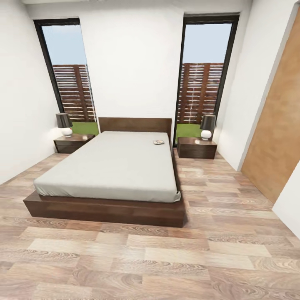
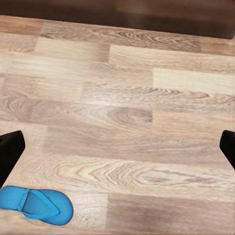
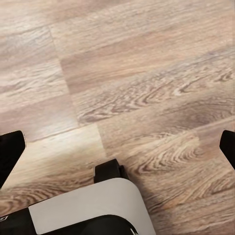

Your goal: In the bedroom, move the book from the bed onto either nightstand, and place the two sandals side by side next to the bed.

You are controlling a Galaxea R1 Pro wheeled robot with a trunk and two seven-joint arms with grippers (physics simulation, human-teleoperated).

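1. The bedroom's wood-plank floor (image 1: 166, 258) stretches bare between the camera and the bed, with white walls, two tall dark-framed windows (image 1: 204, 75) at the far side and a brown door (image 1: 275, 137) on the right.
2. The bed (image 1: 112, 166) sits in the middle, headboard against the far wall.
3. A nightstand (image 1: 196, 148) stands on each side of the headboard, left one (image 1: 73, 143) too, each bearing a lamp (image 1: 207, 126).
4. The book (image 1: 158, 142) lies on the mattress near its far right corner.
5. The left gripper (image 2: 117, 147) is spread wide and empty over the floor; one blue sandal (image 2: 36, 204) lies there, its strap detail blurred.
6. The right gripper (image 3: 117, 147) is likewise wide, above what may be the robot's base (image 3: 93, 205).
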